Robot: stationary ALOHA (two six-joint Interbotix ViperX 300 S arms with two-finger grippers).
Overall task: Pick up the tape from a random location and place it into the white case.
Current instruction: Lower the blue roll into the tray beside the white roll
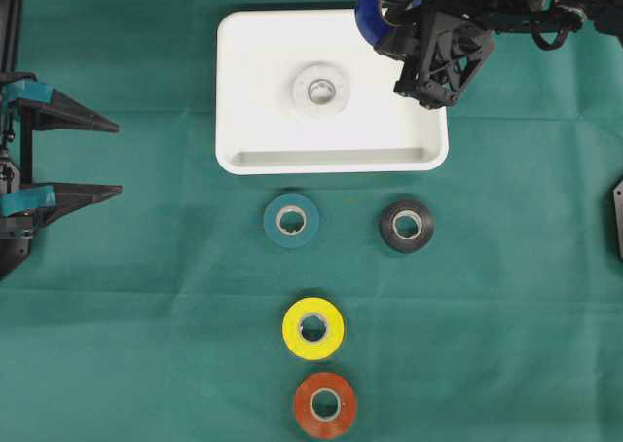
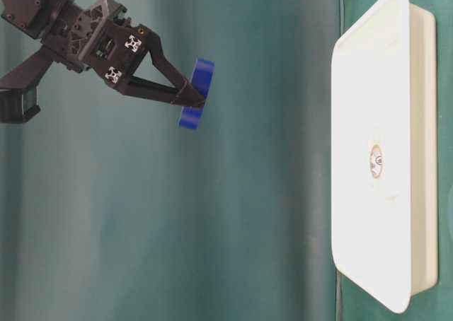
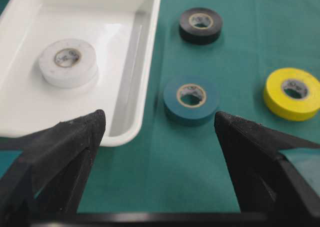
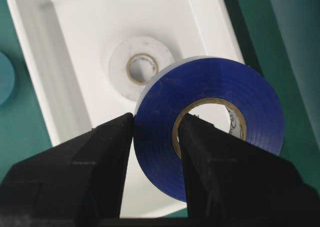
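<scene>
Right end effector (image 4: 156, 132): shut tight on the blue tape (image 4: 210, 127). One finger (image 4: 100, 152) presses the outside of the roll and the other goes through the hole in the middle.
Blue tape: held up in the air, roughly flat, above the right side of the white case (image 1: 243, 82). It does not touch the case.
Left end effector (image 3: 160, 127): wide open and holding nothing. It sits at the left edge of the counter (image 1: 146, 345), well apart from the rolls.
White case: lies flat on the green counter, near the top.
White tape (image 1: 320, 90): lies flat inside the white case, near the middle.
Teal tape (image 1: 291, 220): on the counter, just below the case.
Black tape (image 1: 407, 226): on the counter, to the right of the teal one.
Yellow tape (image 1: 312, 327): lower down on the counter.
Orange tape (image 1: 325, 404): just below the yellow one.
</scene>
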